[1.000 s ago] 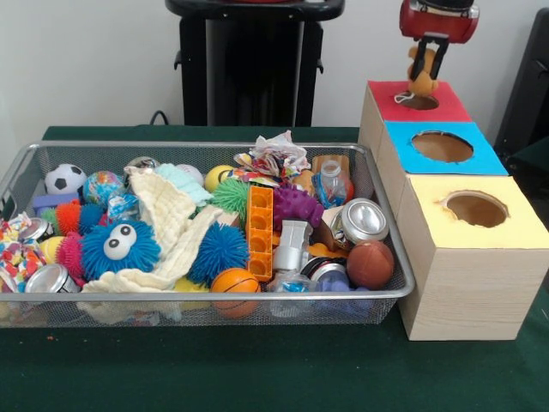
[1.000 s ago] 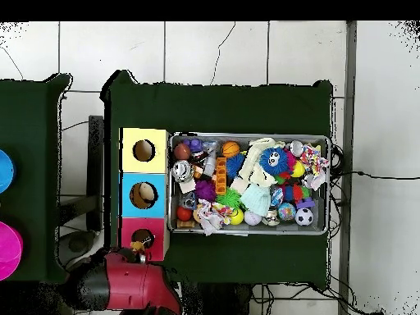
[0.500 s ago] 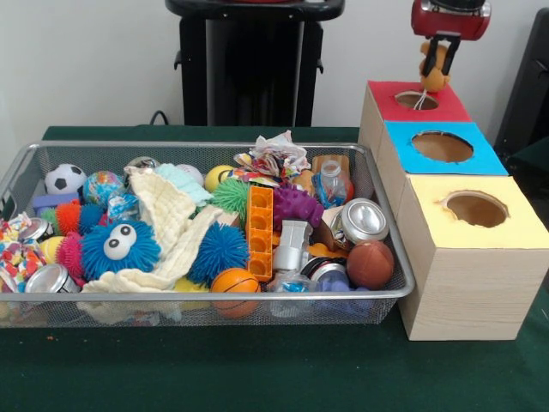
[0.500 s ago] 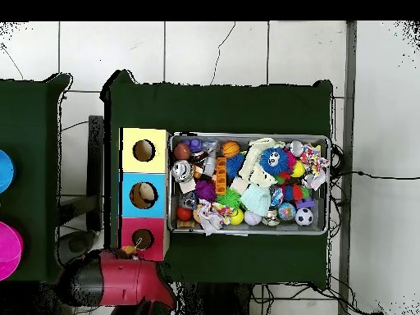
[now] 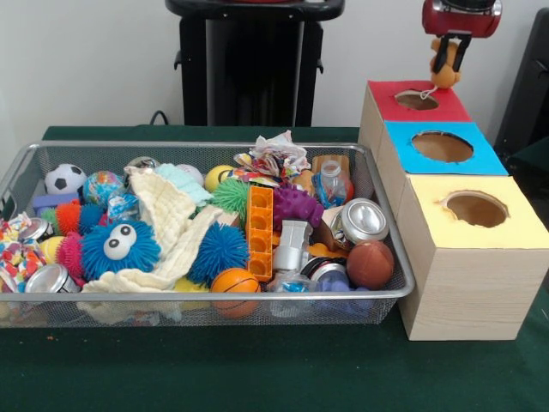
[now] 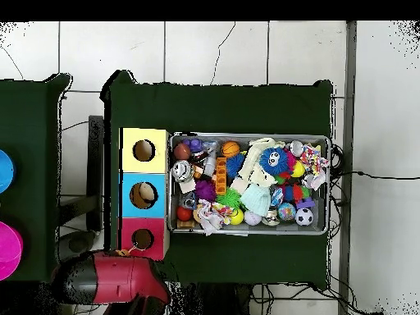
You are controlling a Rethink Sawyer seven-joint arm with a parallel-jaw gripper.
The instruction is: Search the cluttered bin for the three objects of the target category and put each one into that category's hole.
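Observation:
My gripper (image 5: 448,62) hangs at the top right, just above and behind the red hole (image 5: 417,100) of the wooden box. It is shut on a small tan plush toy (image 5: 443,77), whose white string trails down towards the hole's rim. In the overhead view the red arm head (image 6: 115,279) hides the gripper; it sits just outside the box's red end (image 6: 143,239). The wire bin (image 5: 390,257) holds several toys, balls, cans and cloths, among them a blue fuzzy ball with eyes (image 5: 119,246) and a small basketball (image 5: 234,283).
The box also has a blue hole (image 5: 442,146) and a yellow hole (image 5: 475,209). Something pale lies inside the blue hole (image 6: 143,195) in the overhead view. A black stand (image 5: 253,60) rises behind the bin. Green cloth (image 5: 257,369) covers the table.
The gripper has drifted right, away from the red hole, with the tan toy still in it. In the overhead view the arm head has slid left and back.

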